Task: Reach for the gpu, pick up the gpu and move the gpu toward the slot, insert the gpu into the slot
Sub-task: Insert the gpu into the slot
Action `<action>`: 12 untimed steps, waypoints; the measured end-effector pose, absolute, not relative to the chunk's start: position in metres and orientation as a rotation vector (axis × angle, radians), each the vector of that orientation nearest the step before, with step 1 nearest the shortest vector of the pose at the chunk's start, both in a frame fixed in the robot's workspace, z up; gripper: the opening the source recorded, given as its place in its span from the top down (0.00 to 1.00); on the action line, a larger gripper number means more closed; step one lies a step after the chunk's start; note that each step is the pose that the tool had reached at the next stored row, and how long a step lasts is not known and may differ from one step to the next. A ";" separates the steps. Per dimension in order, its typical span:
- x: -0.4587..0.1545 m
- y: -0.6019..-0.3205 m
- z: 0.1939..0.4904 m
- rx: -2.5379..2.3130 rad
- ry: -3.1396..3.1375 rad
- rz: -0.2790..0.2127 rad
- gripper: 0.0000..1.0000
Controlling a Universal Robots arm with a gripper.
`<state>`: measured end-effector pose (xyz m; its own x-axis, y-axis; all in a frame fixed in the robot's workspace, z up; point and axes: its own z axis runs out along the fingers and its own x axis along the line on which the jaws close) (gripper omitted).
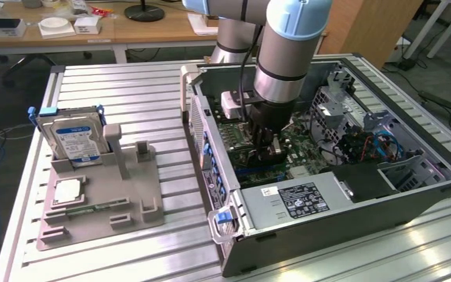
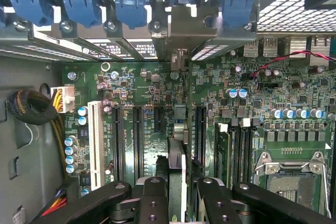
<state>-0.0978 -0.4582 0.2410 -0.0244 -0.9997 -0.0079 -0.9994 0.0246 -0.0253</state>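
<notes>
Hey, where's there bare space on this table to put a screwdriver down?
The ribbed table is bare behind the grey holder and hard drive, left of the computer case. Another bare strip runs between holder and case. Inside the case is crowded, with the claw over the board.

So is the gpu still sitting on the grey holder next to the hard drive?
No, the gpu is between the fingers, edge-on above the motherboard inside the computer case.
</notes>
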 end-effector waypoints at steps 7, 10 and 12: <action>-0.098 -0.458 0.241 -2.178 2.232 -0.020 0.74; -0.097 -0.458 0.240 -2.178 2.232 -0.019 0.74; -0.097 -0.458 0.240 -2.177 2.232 -0.019 0.74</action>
<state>-0.0972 -0.4582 0.2401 -0.0245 -0.9997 -0.0081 -0.9994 0.0247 -0.0253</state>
